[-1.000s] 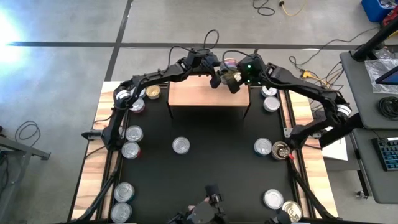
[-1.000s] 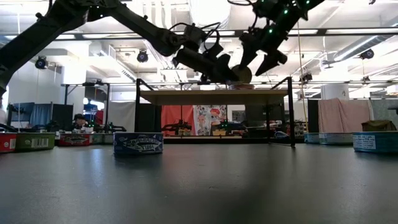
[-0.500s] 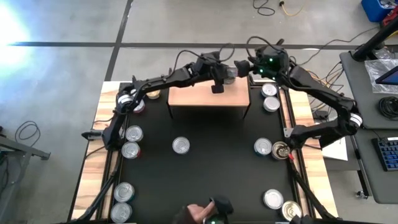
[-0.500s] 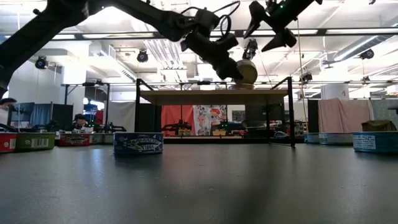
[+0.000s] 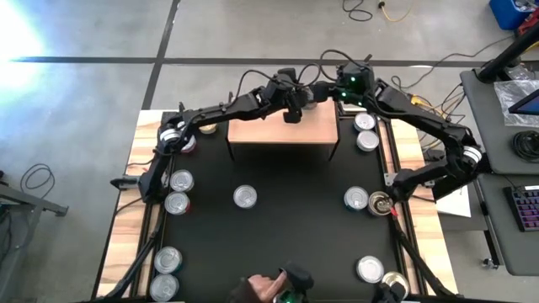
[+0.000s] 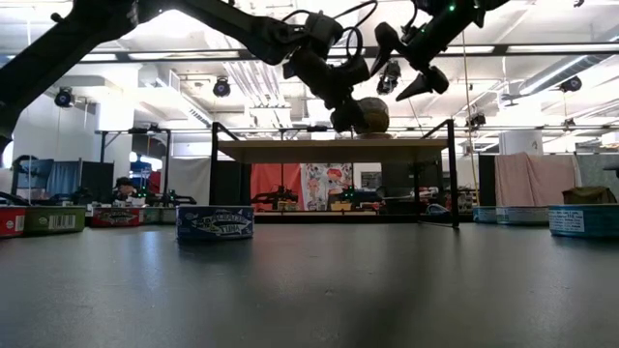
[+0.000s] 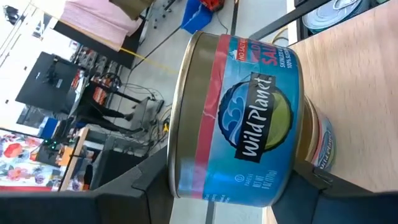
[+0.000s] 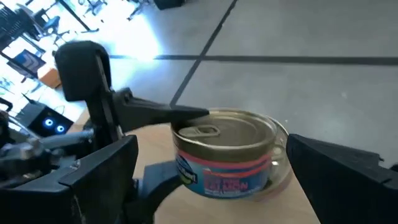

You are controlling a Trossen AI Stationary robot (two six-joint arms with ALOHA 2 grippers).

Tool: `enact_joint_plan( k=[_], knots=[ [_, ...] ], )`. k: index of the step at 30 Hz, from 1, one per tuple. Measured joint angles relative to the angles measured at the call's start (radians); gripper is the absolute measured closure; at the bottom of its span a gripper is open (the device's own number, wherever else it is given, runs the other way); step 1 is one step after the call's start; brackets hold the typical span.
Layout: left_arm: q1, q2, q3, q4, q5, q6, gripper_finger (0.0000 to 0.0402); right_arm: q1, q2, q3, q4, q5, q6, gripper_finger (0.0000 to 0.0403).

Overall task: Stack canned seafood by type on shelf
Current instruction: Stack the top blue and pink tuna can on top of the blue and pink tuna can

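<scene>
Left hand (image 5: 296,103) clamped on tin (image 7: 239,118) at shelf (image 5: 269,130) back right corner; right hand (image 5: 333,88) wide apart, just beside

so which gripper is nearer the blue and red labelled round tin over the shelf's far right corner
Left. The left gripper is shut on the blue and red labelled round tin; the right gripper hovers open beside and above it.
</scene>
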Motion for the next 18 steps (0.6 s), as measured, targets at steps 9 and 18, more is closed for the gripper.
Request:
enact_joint_plan(
  k=[9, 18],
  knots=[
    [-0.007, 0.000, 0.001, 0.016, 0.004, 0.002, 0.0211, -0.033, 0.001, 0.000, 0.028, 0.026, -0.039, 0.0003],
    [0.032, 0.016, -0.006, 0.057, 0.012, -0.058, 0.0210, -0.039, 0.002, 0.000, 0.028, 0.027, -0.043, 0.0003]
  ],
)
